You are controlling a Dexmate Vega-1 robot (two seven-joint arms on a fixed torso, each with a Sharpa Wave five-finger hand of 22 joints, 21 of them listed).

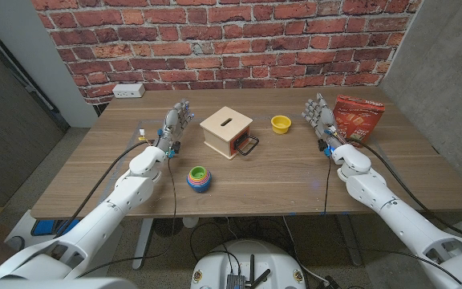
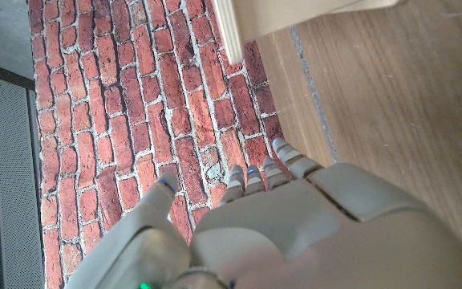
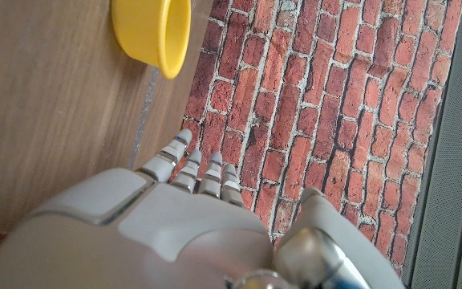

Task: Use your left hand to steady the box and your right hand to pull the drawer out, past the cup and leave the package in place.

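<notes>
A light wooden box (image 1: pixel 226 128) with a slot in its top stands at the table's middle, its black wire drawer handle (image 1: pixel 249 146) facing the front right. Its corner (image 2: pixel 295 20) shows in the left wrist view. A small yellow cup (image 1: pixel 281 124) sits to the right of the box, also seen as the yellow cup (image 3: pixel 152 34). A red snack package (image 1: pixel 358 119) stands at the far right. My left hand (image 1: pixel 175 124) is open, apart from the box's left side. My right hand (image 1: pixel 320 116) is open between cup and package, touching neither.
A nest of coloured cups (image 1: pixel 197 177) sits near the front edge, before the box. A white power strip (image 1: pixel 128 91) lies at the table's back left. A brick wall (image 1: pixel 215 40) stands behind the table (image 1: pixel 279 177).
</notes>
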